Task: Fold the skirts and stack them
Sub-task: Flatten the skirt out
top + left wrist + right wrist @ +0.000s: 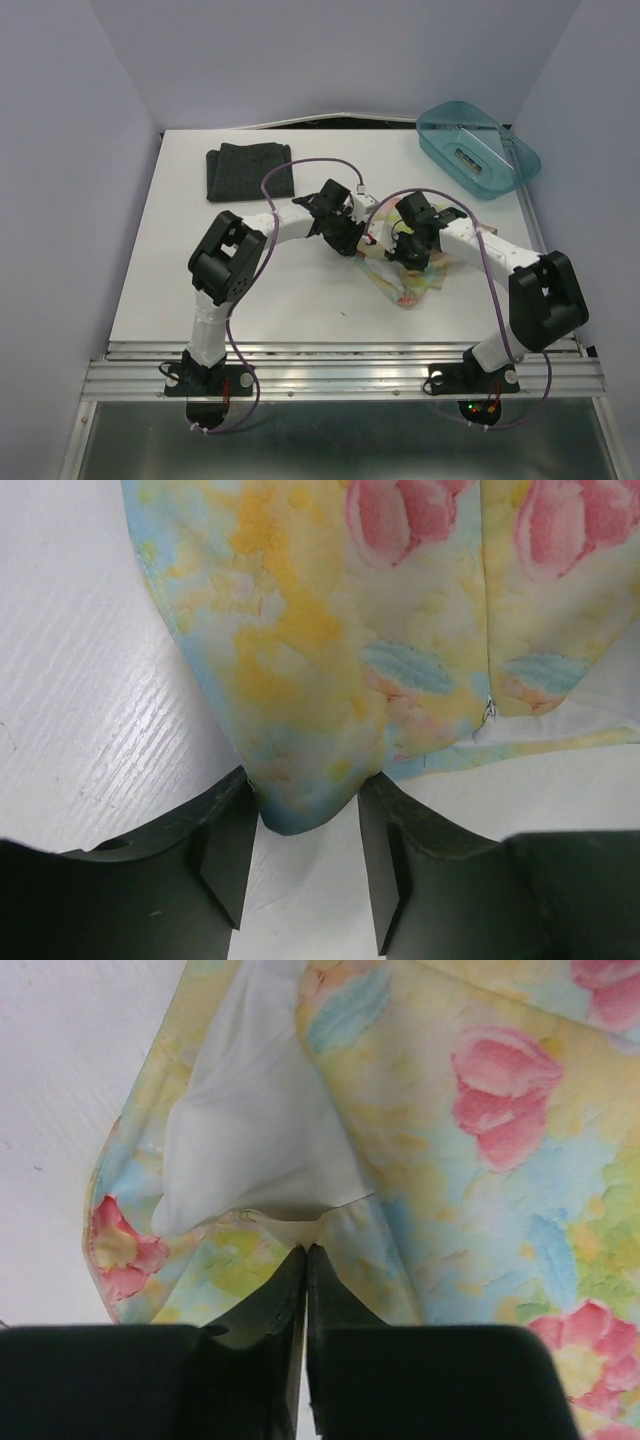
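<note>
The pastel floral skirt point(412, 284) lies crumpled in the middle of the table, between both arms. In the left wrist view a rounded corner of the floral skirt point(330, 630) sits between the spread fingers of my left gripper point(305, 810), which is open. My right gripper point(305, 1252) is shut on the floral skirt point(480, 1190), pinching its edge where the white lining point(250, 1140) shows. From above, the left gripper point(352, 240) and the right gripper point(405, 252) stand close together over the cloth. The dark charcoal skirt point(250, 172) lies folded at the back left.
A translucent teal bin point(478, 148) stands at the back right corner, with a small object inside. White table point(200, 270) surrounds the cloth. Purple cables loop over both arms. Walls close in the left, right and back.
</note>
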Motion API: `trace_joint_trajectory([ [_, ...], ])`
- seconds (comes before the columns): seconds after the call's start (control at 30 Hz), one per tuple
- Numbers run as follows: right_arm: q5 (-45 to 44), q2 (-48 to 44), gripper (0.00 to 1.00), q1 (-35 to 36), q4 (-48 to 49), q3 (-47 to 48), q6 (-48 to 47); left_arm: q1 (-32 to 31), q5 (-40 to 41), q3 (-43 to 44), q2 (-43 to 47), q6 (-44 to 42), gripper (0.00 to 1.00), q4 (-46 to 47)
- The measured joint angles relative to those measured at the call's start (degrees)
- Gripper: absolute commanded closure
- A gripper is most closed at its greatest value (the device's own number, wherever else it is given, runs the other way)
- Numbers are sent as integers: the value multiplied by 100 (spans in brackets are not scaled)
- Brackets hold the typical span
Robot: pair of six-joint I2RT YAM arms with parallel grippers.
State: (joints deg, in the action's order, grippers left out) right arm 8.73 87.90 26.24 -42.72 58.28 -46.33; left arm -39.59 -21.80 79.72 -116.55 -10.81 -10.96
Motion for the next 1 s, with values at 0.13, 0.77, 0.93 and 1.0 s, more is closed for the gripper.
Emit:
trace_joint_trajectory([
  [0.13, 2, -15, 99, 0, -323, 70, -68, 55, -46, 87, -90, 13, 73, -4],
  [0.77, -238, -1703, 99, -962, -118, 2280, 632, 1331, 883, -299, 2065, 57, 100, -522],
  [0.93, -295, -1840, 99, -1161, 361, 2404, 940, 1377, 1364, -299, 3053, 61, 100, -601],
  [1.0, -302, -1864, 99, -1163, 535, 2439, 1045, 1381, 1523, -299, 3394, 57, 100, -616],
])
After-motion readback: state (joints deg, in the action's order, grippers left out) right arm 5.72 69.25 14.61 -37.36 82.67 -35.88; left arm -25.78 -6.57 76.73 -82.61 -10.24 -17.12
